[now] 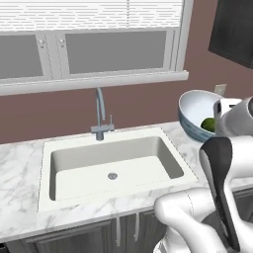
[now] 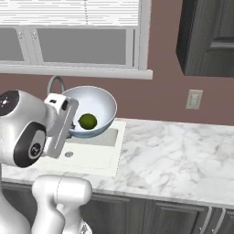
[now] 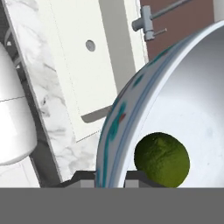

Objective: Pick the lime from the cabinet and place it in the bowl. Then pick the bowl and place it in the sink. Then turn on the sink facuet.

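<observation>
Small round dark green lime (image 3: 162, 159) is sitting inside the glossy round bowl (image 2: 98, 107) (white inside, pale blue-grey outside), low against its inner wall. Bowl is hanging tilted in the air, off the white marble counter (image 2: 183, 155), over the right edge of the wide off-white rectangular sink (image 1: 111, 165).

Gripper (image 3: 110, 180) is clamping the bowl's rim: hand view is showing one dark finger tip on each side of the rim, jaws narrow, rim between them.

Progress, as I'm reading it:
- Lime into bowl: done.
- Bowl into sink: in progress. Bowl is up and carried, not yet down in the basin.
- Faucet: not started. No water is showing at the slim silver gooseneck faucet (image 1: 101, 113), which is standing at the sink's back edge; can't tell the lever position.

Next move is looking like a shift toward sink centre and a lowering. Risk I'm seeing: with that tilt, the lime could roll out.

Counts: one lime, one bowl, one sink with one drain (image 1: 112, 175), one faucet. One dark grey wood-grain wall cabinet (image 2: 208, 36) is sitting upper right above the counter. One wall outlet (image 2: 194, 98) is above the counter's back edge. Window with white blinds (image 1: 94, 12) is behind the sink.
</observation>
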Robot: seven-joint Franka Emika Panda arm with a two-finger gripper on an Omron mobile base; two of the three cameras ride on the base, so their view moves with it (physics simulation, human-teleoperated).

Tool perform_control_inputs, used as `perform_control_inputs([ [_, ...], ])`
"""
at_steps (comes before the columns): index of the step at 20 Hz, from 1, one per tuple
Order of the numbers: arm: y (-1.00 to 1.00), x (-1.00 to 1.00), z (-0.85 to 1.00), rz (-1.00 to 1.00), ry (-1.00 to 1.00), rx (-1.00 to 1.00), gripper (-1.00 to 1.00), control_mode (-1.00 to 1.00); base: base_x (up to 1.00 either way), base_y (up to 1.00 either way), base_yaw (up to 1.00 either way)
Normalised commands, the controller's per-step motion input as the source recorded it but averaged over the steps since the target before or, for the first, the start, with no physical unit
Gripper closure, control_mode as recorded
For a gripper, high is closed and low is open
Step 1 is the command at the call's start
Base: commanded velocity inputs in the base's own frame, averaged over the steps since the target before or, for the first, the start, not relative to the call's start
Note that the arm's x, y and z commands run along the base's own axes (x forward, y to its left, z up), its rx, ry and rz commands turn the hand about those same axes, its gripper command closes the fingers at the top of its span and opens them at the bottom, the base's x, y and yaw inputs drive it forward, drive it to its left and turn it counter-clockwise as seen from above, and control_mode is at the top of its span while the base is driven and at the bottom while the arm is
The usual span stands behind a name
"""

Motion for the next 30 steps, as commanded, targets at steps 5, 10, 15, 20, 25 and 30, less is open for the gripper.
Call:
perform_control_inputs([
  [5, 0.29, 0.58, -0.25, 0.41, 0.0, -0.02, 1.0, -1.0, 0.0, 0.0, 0.0],
  [10, 0.08, 0.26, -0.53, 0.5, 0.03, -0.11, 1.0, -1.0, 0.0, 0.0, 0.0],
  [15, 0.31, -0.04, -0.38, 0.45, 0.1, -0.17, 1.0, -1.0, 0.0, 0.0, 0.0],
  [20, 0.3, 0.2, -0.46, 0.37, 0.08, -0.15, 1.0, -1.0, 0.0, 0.0, 0.0],
  [25, 0.19, 0.57, -0.5, 0.33, 0.11, -0.08, 1.0, -1.0, 0.0, 0.0, 0.0],
  [30, 0.25, 0.69, -0.49, 0.26, 0.06, -0.04, 1.0, -1.0, 0.0, 0.0, 0.0],
])
